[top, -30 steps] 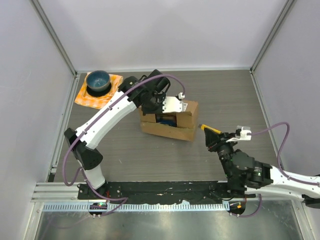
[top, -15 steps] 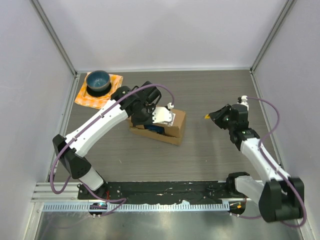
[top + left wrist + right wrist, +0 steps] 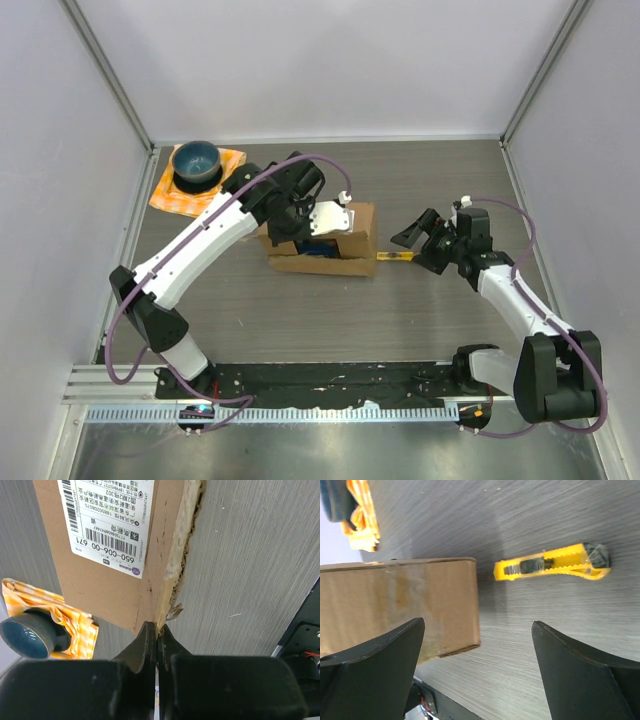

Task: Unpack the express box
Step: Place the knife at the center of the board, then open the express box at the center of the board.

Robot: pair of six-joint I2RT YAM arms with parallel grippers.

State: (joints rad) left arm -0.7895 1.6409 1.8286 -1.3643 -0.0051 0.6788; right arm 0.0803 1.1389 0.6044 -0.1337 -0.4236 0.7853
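Note:
The express box point(image 3: 340, 250) is a brown carton standing mid-table, with something blue showing in its opened side. In the left wrist view its labelled flap point(image 3: 110, 555) runs away from the camera, and my left gripper point(image 3: 157, 630) is shut on the flap's torn edge. From above, that gripper point(image 3: 305, 222) sits at the box's left top. My right gripper point(image 3: 412, 243) stands open just right of the box, with nothing between its fingers. A yellow utility knife point(image 3: 552, 566) lies on the table beyond the open right gripper point(image 3: 477, 625), beside the box's end point(image 3: 395, 600).
A blue bowl point(image 3: 196, 160) rests on an orange checked cloth point(image 3: 175, 198) in the back left corner. White walls enclose the table on three sides. The knife point(image 3: 393, 257) lies flat between the box and the right arm.
My right gripper has opened and let go of the yellow knife, which now lies on the table by the box. The left arm has shifted the box slightly while holding the flap.

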